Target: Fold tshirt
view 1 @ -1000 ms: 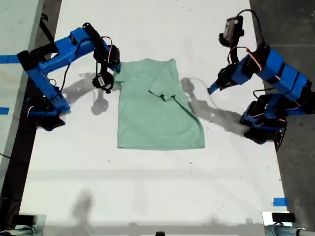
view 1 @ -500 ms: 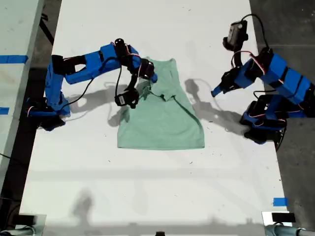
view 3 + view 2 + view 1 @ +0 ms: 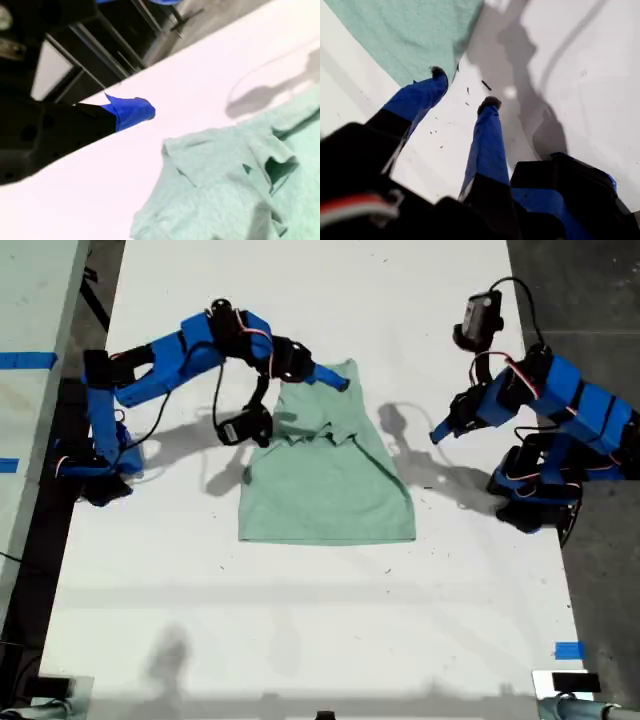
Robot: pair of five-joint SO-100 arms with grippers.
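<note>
Tshirt (image 3: 215, 190) now bunched beside my second gripper (image 3: 337, 382)

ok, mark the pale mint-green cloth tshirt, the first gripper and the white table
pale mint-green cloth tshirt (image 3: 320, 490): exterior view, flat lower body.
my first gripper (image 3: 464, 87): first wrist view, midway between its open blue fingers.
white table (image 3: 300, 640): exterior view, bare surface.

Both arms (image 3: 170, 355) are blue plastic (black motor joints), trailing thin black cables.
</note>
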